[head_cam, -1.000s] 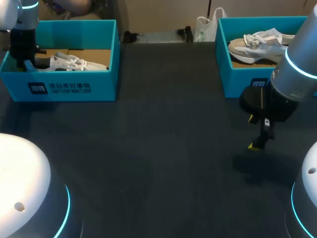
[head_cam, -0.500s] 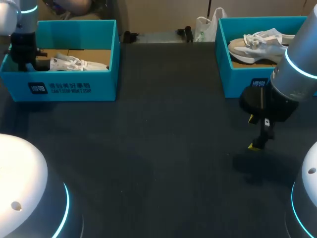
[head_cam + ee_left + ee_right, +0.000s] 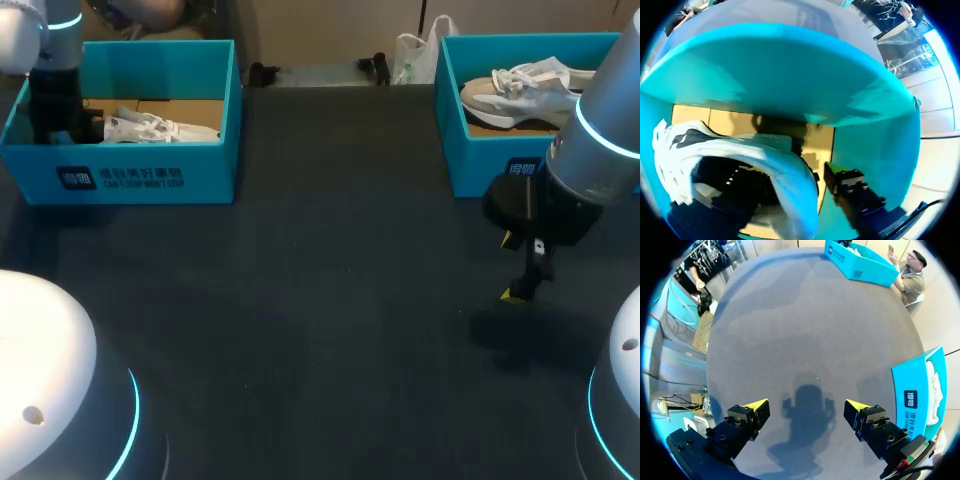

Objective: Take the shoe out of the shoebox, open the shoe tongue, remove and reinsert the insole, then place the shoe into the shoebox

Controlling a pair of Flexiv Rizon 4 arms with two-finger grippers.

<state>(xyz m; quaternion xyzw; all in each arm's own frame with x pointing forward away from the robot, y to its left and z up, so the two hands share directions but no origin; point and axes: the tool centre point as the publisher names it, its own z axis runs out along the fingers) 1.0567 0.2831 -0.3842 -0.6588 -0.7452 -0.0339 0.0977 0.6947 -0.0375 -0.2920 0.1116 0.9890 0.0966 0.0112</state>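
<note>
The left shoebox (image 3: pixel 205 172) and right shoebox (image 3: pixel 480 165) each bore a logo patch (image 3: pixel 76 178) with print too small to read.

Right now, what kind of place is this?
Probably a robot practice lab: left arm and right arm at a dark table, a shoe in the left shoebox, a second shoe in the right shoebox.

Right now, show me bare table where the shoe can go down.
The widest bare stretch of table lies between the left shoebox and the right shoebox, running toward the near edge. Crowded: under the right end effector, and inside the left shoebox, where the left end effector sits by the white shoe.
</note>
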